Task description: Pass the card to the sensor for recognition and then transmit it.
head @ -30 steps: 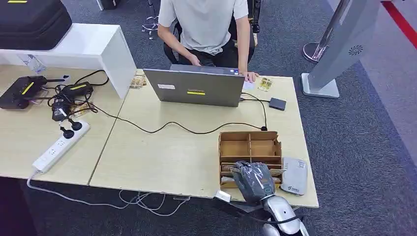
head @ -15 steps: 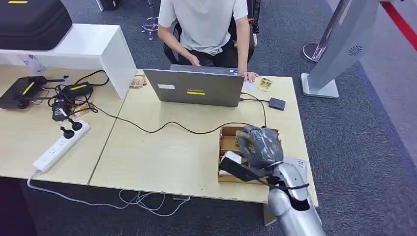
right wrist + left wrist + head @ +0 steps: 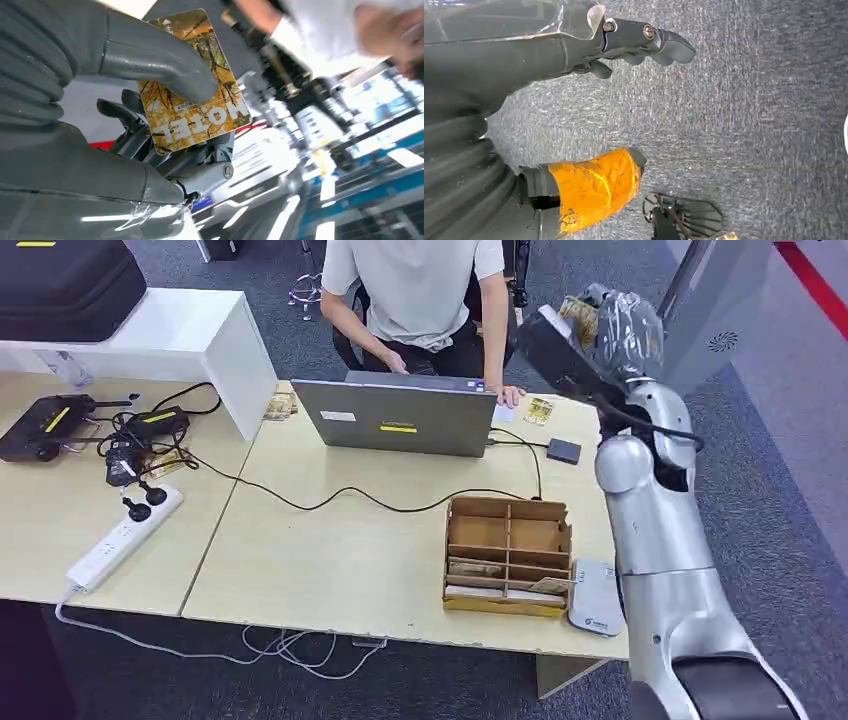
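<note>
We see the right hand (image 3: pixel 610 325) raised high over the far right corner of the table (image 3: pixel 330 560), well above the tabletop, wrapped in clear plastic. It pinches the card (image 3: pixel 192 82) between its thick grey thumb (image 3: pixel 165 65) and the darker fingers (image 3: pixel 132 117) behind it; the card is yellow-brown with a tree picture and white letters, and in the head view we can make out its edge (image 3: pixel 578 315) at the top of the hand. The silver right arm (image 3: pixel 650 530) rises from the near right edge of the picture.

The left hand (image 3: pixel 574 45) hangs over grey carpet (image 3: pixel 749 110), its fingers apart and holding nothing; one of them is wrapped in orange tape (image 3: pixel 594 187).

On the table, near its right front, stands a wooden divided box (image 3: pixel 508 555) with more cards lying in its near slots, and just beside it on the right lies a small grey sensor pad (image 3: pixel 598 598). Farther back a person (image 3: pixel 415 295) sits behind an open laptop (image 3: pixel 395 418), one hand resting on the table near its right corner. A white power strip (image 3: pixel 122 537) and black cables lie on the left.
</note>
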Controlling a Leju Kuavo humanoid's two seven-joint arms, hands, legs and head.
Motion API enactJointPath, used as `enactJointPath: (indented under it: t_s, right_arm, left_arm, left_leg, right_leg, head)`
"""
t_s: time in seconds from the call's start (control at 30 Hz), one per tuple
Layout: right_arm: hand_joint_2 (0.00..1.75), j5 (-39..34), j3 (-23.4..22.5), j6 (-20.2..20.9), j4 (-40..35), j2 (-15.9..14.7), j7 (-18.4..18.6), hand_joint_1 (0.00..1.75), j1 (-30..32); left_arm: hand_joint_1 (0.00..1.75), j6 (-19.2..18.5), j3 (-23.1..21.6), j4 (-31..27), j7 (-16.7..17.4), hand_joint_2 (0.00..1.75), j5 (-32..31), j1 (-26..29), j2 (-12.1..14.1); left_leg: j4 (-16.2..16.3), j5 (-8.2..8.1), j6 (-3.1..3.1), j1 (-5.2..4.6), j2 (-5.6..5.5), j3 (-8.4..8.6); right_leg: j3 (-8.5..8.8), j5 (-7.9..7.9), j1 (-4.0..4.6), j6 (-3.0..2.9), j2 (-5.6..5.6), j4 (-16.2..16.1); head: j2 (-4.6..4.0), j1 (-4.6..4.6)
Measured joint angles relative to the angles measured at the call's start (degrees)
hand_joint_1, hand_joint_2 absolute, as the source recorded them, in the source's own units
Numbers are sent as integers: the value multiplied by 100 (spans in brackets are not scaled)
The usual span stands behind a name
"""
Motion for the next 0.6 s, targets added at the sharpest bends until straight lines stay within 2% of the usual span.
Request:
enactJointPath:
  t_s: [0.13,0.3,0.57,0.6]
  right_arm:
    - [175,199,-147,-100,520,2,218,175,-428]
    - [175,741,-307,-214,1099,46,706,175,-873]
    - [175,1088,-442,-232,1571,162,987,175,-1142]
    - [0,1154,-444,-249,1619,179,990,0,-1145]
  left_arm:
    - [0,-28,-75,0,-37,175,-59,-2,22]
    - [0,-63,-131,0,-46,175,-171,-2,39]
    - [0,-111,-151,0,-48,175,-225,-2,46]
    - [0,-131,-153,0,-79,175,-192,-1,46]
  left_leg:
    - [0,0,0,0,-1,-1]
    - [0,0,0,0,-1,-1]
    - [0,0,0,2,-1,0]
    - [0,0,0,2,-1,0]
  right_leg:
    - [0,0,0,0,0,0]
    - [-1,-1,1,0,0,0]
    - [0,-1,2,0,-1,1]
    - [-1,-1,2,0,0,1]
  head:
    - [0,0]
    - [0,0]
    - [0,2]
    - [0,0]
